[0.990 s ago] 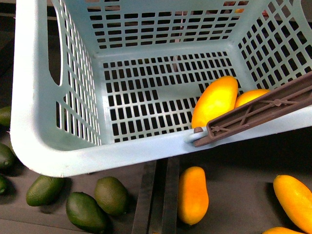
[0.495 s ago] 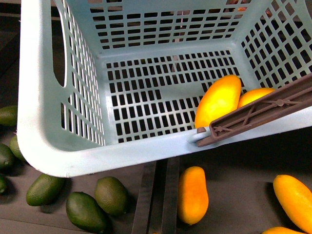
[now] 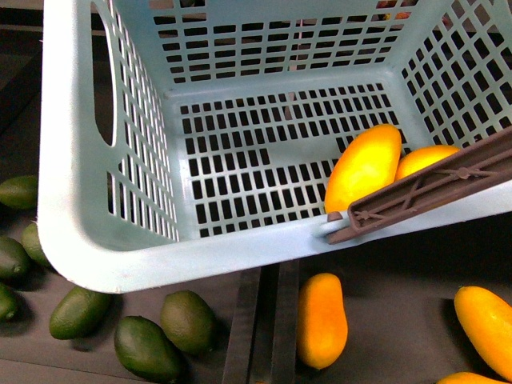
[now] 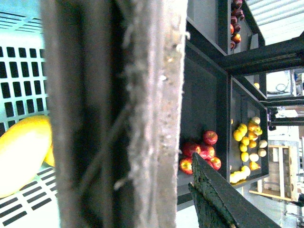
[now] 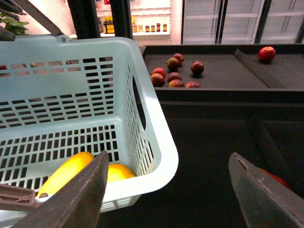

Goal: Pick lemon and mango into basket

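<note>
Mango point(image 3: 364, 166) and lemon point(image 3: 422, 160) both sit touching in the basket point(image 3: 80, 224) corner under the handle point(image 3: 432, 192), long axis slanting up, while the right pincer point(image 5: 166, 190) hangs wide apart and empty just beside the rim.

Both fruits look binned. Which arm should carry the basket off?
Left. Its wrist view sits right against the brown handle, so it looks already on the basket. The right claw hangs open and empty beside it. Mango and lemon lie inside.
</note>
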You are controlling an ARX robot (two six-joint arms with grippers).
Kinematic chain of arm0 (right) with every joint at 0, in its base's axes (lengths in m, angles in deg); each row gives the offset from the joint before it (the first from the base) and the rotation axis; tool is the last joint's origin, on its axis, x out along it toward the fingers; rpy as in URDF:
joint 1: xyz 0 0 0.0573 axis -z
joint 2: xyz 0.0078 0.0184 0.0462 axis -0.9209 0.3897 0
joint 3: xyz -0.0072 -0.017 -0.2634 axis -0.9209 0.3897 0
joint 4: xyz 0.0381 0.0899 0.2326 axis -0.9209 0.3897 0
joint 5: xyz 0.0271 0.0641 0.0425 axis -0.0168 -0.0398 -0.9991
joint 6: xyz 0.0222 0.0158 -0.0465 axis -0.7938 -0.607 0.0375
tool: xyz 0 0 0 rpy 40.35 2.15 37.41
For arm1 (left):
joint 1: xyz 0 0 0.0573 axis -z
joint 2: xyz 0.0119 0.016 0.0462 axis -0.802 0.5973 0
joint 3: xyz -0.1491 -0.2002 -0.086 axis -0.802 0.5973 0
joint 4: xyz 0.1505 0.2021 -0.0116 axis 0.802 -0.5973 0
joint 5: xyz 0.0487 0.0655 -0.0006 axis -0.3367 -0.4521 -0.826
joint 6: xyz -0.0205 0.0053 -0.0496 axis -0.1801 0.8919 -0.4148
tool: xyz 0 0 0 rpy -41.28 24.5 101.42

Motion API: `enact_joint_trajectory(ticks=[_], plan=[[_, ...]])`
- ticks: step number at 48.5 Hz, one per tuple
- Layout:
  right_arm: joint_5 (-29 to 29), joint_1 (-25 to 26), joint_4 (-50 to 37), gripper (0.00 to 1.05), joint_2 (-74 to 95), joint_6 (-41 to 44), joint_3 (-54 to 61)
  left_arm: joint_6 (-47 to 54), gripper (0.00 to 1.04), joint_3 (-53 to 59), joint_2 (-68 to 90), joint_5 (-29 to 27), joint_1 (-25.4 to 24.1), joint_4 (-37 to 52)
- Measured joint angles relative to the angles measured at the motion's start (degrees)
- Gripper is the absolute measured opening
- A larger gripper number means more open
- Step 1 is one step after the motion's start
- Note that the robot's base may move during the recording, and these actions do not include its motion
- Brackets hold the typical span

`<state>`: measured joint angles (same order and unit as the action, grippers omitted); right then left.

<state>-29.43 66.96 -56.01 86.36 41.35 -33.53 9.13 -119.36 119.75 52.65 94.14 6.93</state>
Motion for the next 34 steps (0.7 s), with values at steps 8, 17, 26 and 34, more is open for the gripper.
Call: enact_joint_trajectory(ticks=[8, 17, 26, 34], plan=[[0.1, 0.0, 0.1, 0.96, -0.1, 0.0, 0.0, -0.6, 0.29, 0.0, 0.1, 1.4, 0.7, 0.0], [0.0, 0.0, 0.1, 0.96, -0.2, 0.0, 0.0, -0.5, 0.29, 0.0, 0.3, 0.2, 0.5, 0.0], [0.0, 0.0, 0.1, 0.96, -0.2, 0.1, 0.0, -0.1, 0.29, 0.0, 0.3, -0.6, 0.1, 0.0], [0.0, 0.0, 0.2, 0.96, -0.2, 0.0, 0.0, 0.1, 0.29, 0.0, 0.3, -0.5, 0.0, 0.0]])
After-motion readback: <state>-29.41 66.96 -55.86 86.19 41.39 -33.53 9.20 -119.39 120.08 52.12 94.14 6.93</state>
